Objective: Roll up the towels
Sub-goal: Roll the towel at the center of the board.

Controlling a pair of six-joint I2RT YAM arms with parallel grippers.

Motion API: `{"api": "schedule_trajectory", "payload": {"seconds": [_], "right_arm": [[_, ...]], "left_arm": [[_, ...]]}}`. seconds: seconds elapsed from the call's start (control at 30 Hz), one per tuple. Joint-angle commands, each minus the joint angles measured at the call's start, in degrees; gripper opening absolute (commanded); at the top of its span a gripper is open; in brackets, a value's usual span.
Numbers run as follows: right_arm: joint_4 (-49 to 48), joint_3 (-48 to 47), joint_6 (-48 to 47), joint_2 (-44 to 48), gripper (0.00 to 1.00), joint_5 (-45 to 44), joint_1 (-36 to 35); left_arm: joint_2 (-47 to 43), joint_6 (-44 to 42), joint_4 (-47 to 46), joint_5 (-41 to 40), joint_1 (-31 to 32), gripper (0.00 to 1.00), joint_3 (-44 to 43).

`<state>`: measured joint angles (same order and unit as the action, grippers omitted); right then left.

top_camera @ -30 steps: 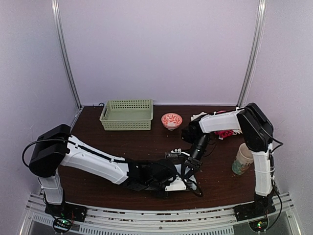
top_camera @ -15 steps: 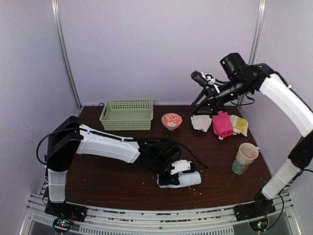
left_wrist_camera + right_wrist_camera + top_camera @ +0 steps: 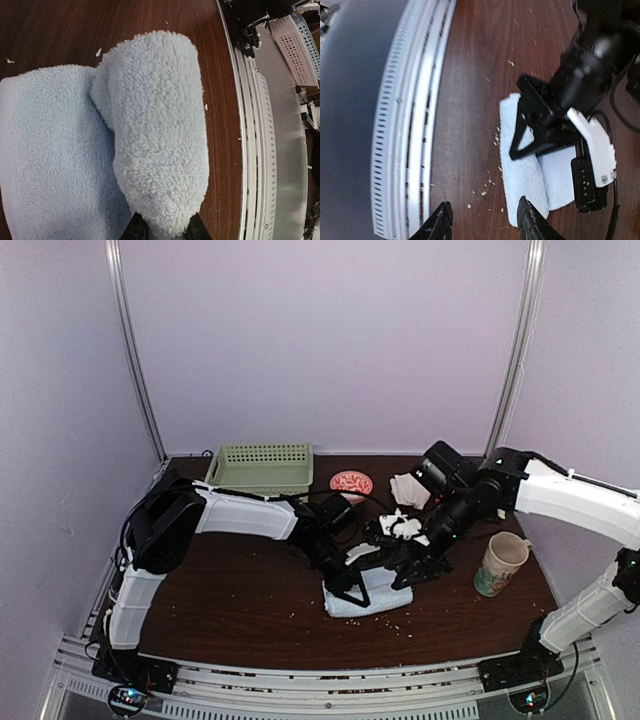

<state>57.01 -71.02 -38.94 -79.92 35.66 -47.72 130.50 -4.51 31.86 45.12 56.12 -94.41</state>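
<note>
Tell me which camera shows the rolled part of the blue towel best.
Left wrist: the blue towel fills the frame, its rolled fold between the left gripper's jaws. Right wrist shows it smaller, partly behind that gripper; the top view shows it tiny, partly covered.

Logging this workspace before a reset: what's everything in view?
light blue terry towel: one, pale blue, partly rolled, front centre
green slotted plastic basket: one, green, back left
red-and-white patterned bowl: one, red-and-white, beside the basket
crumpled white cloth: one, white, back right
cream patterned mug: one, cream, right side
dark brown wooden table: one, brown, underneath
left fingers: two, black, pinching the towel's roll
right fingers: two, black, open, empty, near the towel
</note>
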Motion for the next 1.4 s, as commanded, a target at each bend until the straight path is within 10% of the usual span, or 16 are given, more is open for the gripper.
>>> {"api": "schedule_trajectory", "payload": {"seconds": [0.0,0.57,0.67,0.87,1.37], "right_arm": [[-11.4,7.6,0.6,0.7,0.47,-18.1,-3.5],[-29.3,19.3,-0.8,-9.9,0.52,-30.8,-7.2],[-29.4,20.0,-0.9,-12.0,0.40,-30.1,-7.3],[-24.5,18.0,-0.9,-16.5,0.12,-22.3,-6.4],[-1.4,0.1,-3.9,-31.5,0.08,1.9,3.1]], "left_arm": [[4.8,1.7,7.9,-3.5,0.7,0.17,1.3],[5.8,2.2,7.8,-4.4,-0.5,0.16,1.5],[5.4,2.4,7.4,-5.4,-0.7,0.18,1.8],[-2.5,6.0,-2.7,-13.5,-1.3,0.43,8.9],[-27.3,16.5,-23.5,-31.5,-3.5,0.64,33.2]]}}
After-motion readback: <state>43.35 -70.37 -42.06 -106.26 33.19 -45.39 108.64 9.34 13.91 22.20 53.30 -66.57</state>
